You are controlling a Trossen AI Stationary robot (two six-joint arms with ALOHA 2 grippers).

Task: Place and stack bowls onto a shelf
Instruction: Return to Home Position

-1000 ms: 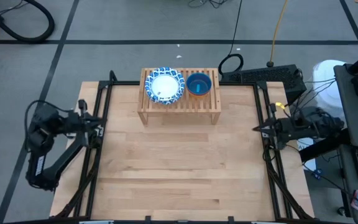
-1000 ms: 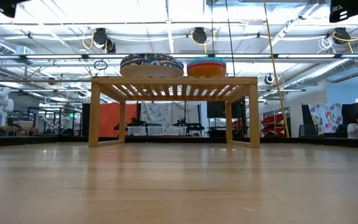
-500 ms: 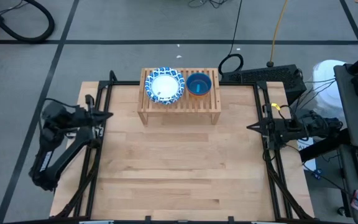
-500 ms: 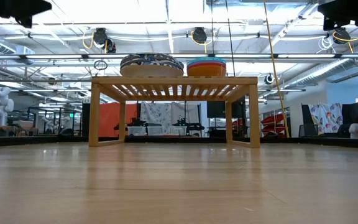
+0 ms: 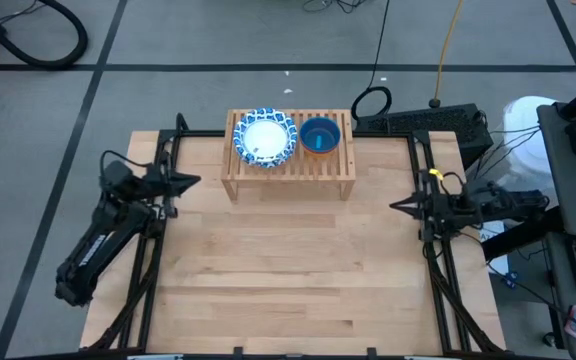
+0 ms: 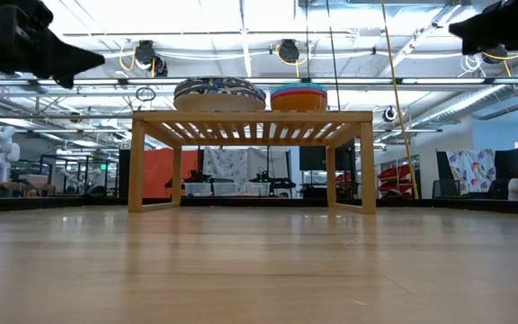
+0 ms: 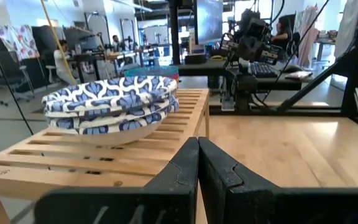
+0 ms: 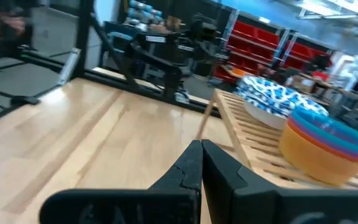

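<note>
The wooden shelf point(image 5: 288, 155) stands at the table's far middle. On its slatted top rests a stack of blue-patterned bowls point(image 5: 265, 138) and, to its right, a nested stack of plain bowls point(image 5: 319, 136) with an orange one outermost point(image 8: 321, 154). The patterned stack also shows in the left wrist view point(image 7: 112, 107). My left gripper point(image 5: 194, 181) is shut and holds nothing, at the table's left edge, pointing level toward the shelf. My right gripper point(image 5: 395, 206) is shut and holds nothing, at the table's right edge.
Black frame rails point(image 5: 153, 260) run along the table's left and right edges. A black box lies beyond the far right corner. The wide bare tabletop point(image 5: 288, 270) stretches in front of the shelf.
My left gripper has swung in from beyond the table's left edge toward the shelf and has sunk lower. My right gripper has crept slightly toward the table's left. Both stayed shut. The bowls and shelf have not moved.
</note>
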